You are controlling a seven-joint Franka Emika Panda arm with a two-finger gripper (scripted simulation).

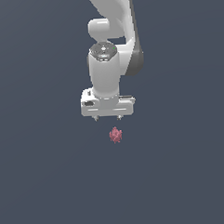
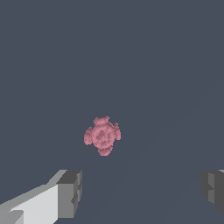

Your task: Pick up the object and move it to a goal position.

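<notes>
The object (image 1: 115, 134) is a tiny pinkish-red lumpy strawberry-like thing lying on the dark grey floor, just in front of and below the white gripper (image 1: 108, 117) in the exterior view. The gripper points down, its two short fingertips spread wide apart and empty. In the wrist view the object (image 2: 102, 136) is seen from above, lying ahead of the gap between the two grey fingertips (image 2: 70, 193), nearer to the one finger. The gripper (image 2: 142, 190) is open and does not touch the object.
The white arm (image 1: 115, 48) rises behind the gripper toward the top of the exterior view. Around it lies only plain dark grey floor (image 1: 42, 173).
</notes>
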